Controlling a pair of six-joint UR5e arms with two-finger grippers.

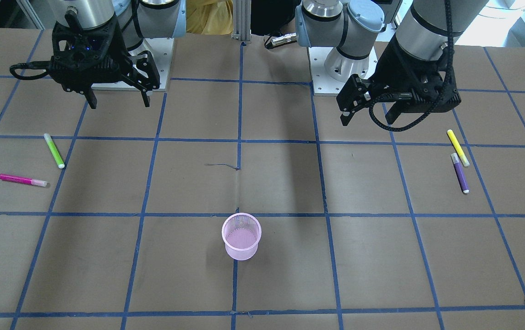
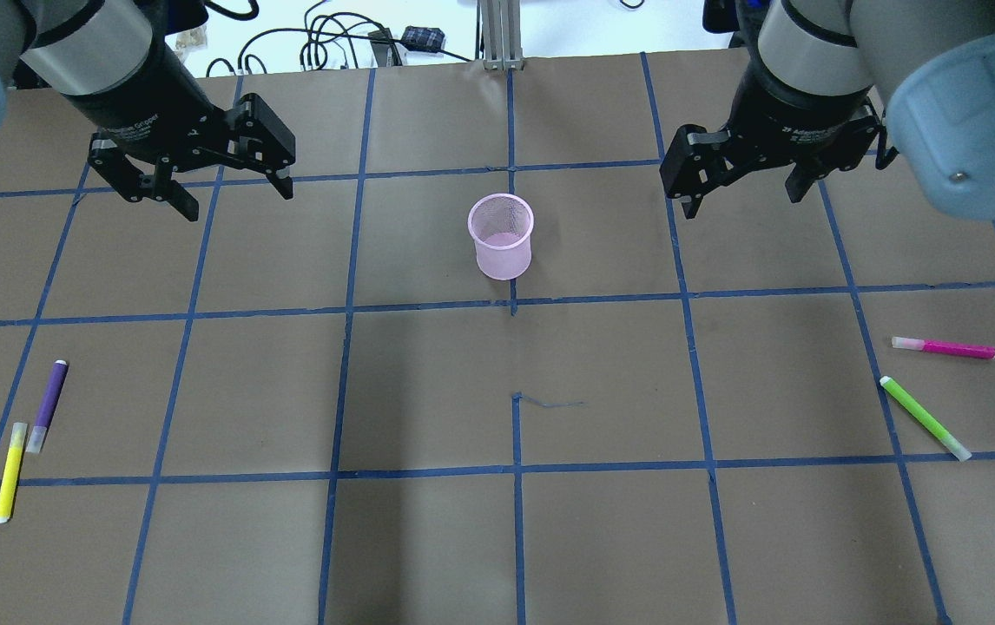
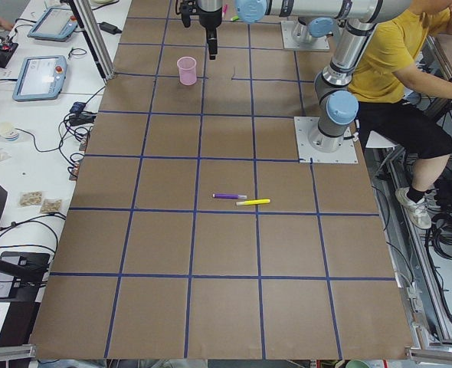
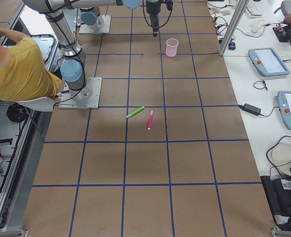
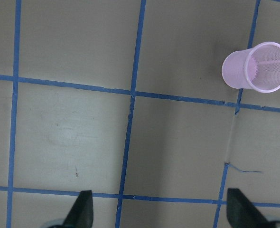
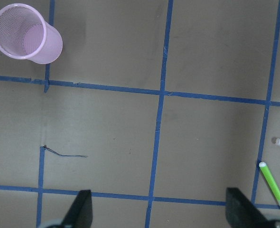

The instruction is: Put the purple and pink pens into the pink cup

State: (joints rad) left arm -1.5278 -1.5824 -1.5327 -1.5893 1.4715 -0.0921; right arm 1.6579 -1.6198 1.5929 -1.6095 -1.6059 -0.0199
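Note:
The pink mesh cup [image 2: 501, 236] stands upright and empty at the table's middle, far side; it also shows in the front view [image 1: 241, 236]. The purple pen [image 2: 49, 405] lies flat at the near left beside a yellow pen. The pink pen [image 2: 945, 348] lies flat at the right, above a green pen. My left gripper [image 2: 237, 201] is open and empty, held above the table to the left of the cup. My right gripper [image 2: 741, 200] is open and empty, held above the table to the right of the cup. Both pens are far from the grippers.
A yellow pen [image 2: 9, 471] lies just below the purple pen, nearly touching it. A green pen [image 2: 925, 417] lies at an angle near the pink pen. Blue tape lines grid the brown table. A person in a yellow shirt [image 3: 398, 54] sits behind the robot's bases.

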